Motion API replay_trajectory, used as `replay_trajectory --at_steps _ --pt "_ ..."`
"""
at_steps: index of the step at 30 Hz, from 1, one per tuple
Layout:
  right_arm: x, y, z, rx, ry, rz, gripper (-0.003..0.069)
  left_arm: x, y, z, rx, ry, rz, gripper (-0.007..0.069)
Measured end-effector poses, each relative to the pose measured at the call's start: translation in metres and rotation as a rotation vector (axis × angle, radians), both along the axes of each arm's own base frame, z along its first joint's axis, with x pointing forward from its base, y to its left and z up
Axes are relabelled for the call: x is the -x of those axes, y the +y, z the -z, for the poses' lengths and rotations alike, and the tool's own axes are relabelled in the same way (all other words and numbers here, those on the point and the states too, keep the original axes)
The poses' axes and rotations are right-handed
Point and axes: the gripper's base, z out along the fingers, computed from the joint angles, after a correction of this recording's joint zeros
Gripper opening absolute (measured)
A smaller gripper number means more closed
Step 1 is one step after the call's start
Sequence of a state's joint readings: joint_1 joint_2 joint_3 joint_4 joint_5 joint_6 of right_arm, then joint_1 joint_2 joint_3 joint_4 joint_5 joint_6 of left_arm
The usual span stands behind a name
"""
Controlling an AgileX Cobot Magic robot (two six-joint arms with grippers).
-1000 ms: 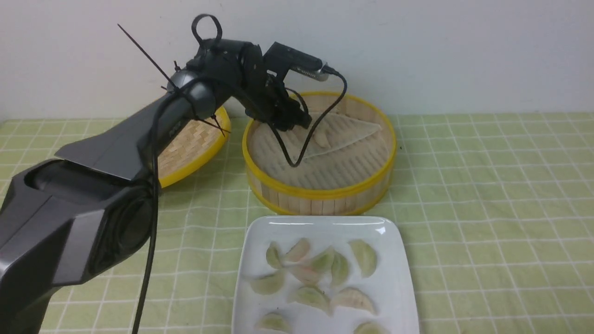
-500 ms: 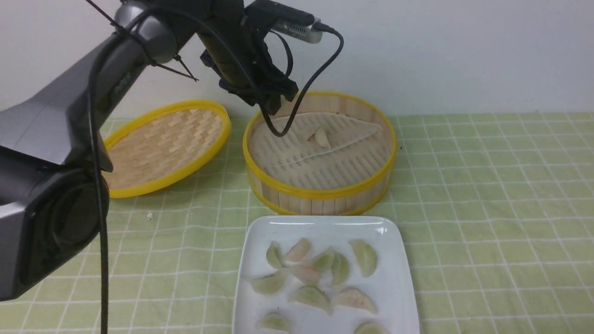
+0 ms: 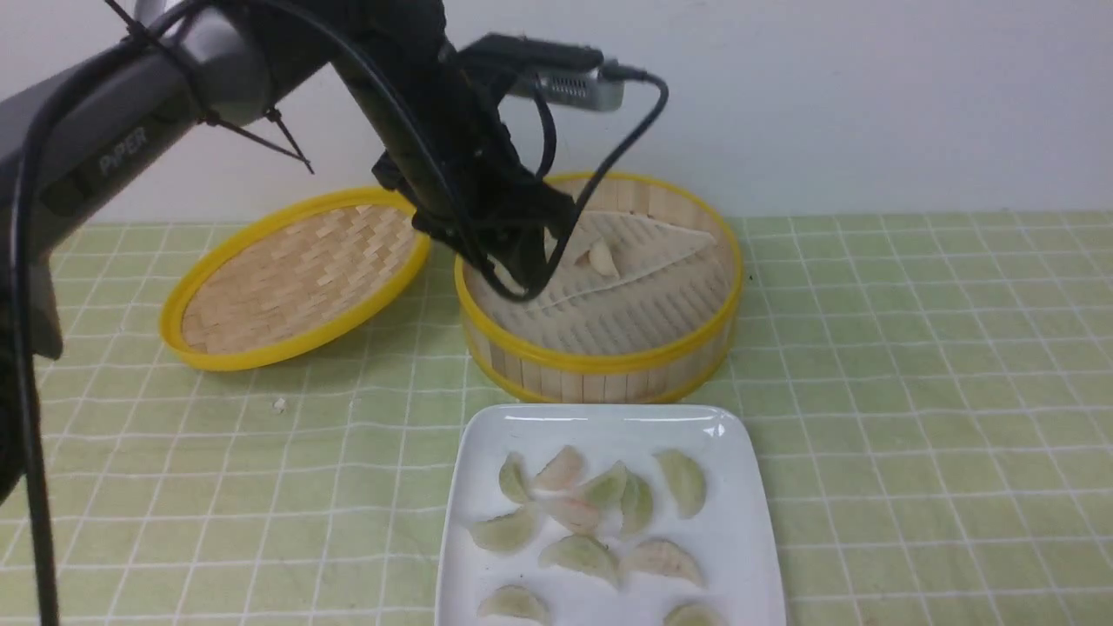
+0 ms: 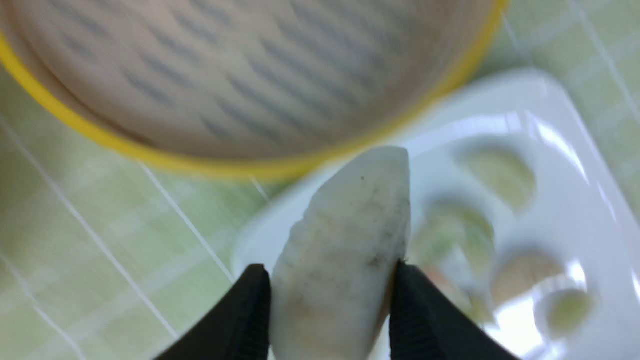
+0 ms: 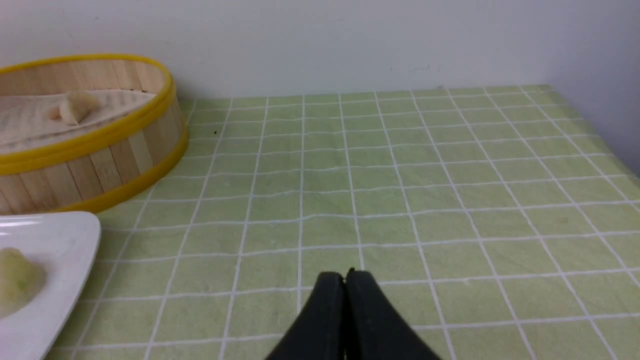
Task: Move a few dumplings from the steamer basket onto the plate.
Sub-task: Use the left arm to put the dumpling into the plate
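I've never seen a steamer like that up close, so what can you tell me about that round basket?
The steamer basket looks like bamboo: a round, upright wall of pale wooden strips between yellow rims. It stands upright and uncovered on the checked cloth, just beyond the white plate. Inside, a pale leaf-shaped liner covers part of the slatted floor, with a whitish dumpling on it.

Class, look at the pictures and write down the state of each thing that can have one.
Left gripper: closed on a dumpling, raised
Right gripper: shut, holding nothing
Steamer basket: uncovered, dumplings inside
Lid: off, tilted beside the basket
Plate: upright, holding dumplings
Held dumpling: whole as far as visible
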State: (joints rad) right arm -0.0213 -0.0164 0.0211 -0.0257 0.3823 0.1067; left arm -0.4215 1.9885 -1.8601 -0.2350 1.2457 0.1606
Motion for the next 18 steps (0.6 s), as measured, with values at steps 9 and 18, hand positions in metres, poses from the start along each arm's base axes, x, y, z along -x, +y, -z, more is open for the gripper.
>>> replay_trajectory --at_steps 9,18 --pt "0.000 0.000 0.000 0.000 0.000 0.000 -0.0016 0.083 -0.038 0.071 -0.122 0.262 0.169 0.0277" --pt "0.000 0.000 0.000 0.000 0.000 0.000 -0.0016 0.112 -0.066 0.087 -0.133 0.247 0.260 0.0277"
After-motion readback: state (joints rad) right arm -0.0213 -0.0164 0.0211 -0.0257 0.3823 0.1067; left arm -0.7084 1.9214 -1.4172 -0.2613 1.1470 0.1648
